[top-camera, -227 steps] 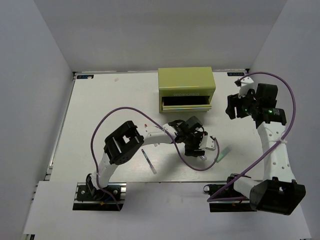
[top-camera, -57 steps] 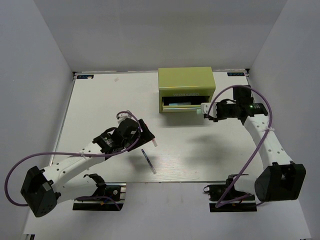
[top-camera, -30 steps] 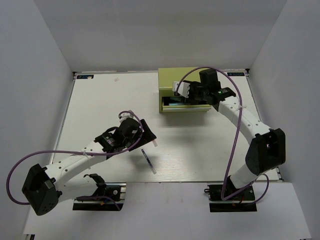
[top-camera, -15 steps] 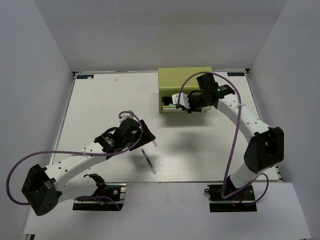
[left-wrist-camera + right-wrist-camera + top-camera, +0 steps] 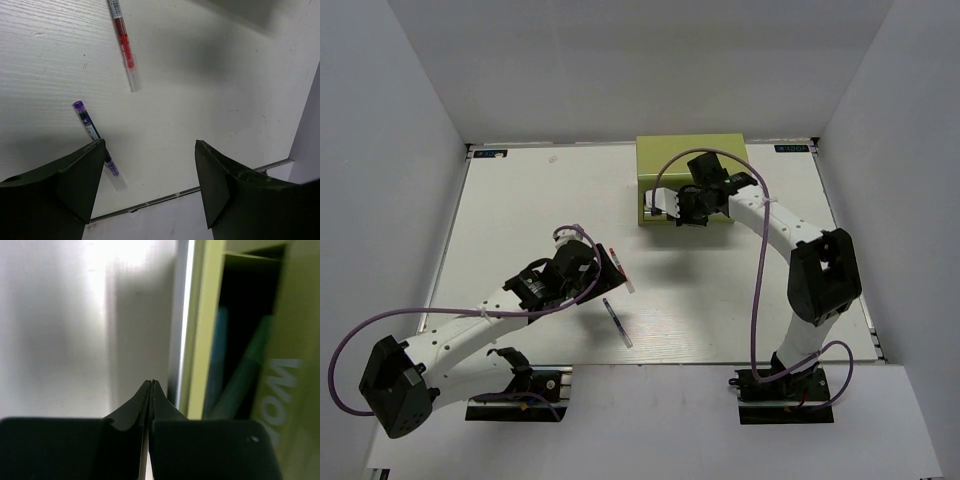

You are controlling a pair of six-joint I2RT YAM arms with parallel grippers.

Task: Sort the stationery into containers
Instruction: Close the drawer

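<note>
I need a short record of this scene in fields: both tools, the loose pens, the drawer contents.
Left tool: open, empty, over the white table
Right tool: shut, holding nothing, near the drawer
Olive yellow-green metal tool chest: drawer open
In drawer: pale green stick, blue marker
On table: thin red pen, thin purple pen, apart

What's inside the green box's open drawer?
A blue marker and a pale green stick lie in the drawer. The lettered front of the tool chest covers the rest.

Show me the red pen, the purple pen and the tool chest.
red pen (image 5: 124, 42), left wrist view, on its red barrel.
purple pen (image 5: 86, 119), left wrist view, barrel near its purple end.
tool chest (image 5: 690, 158), top external view, on its top face.
</note>
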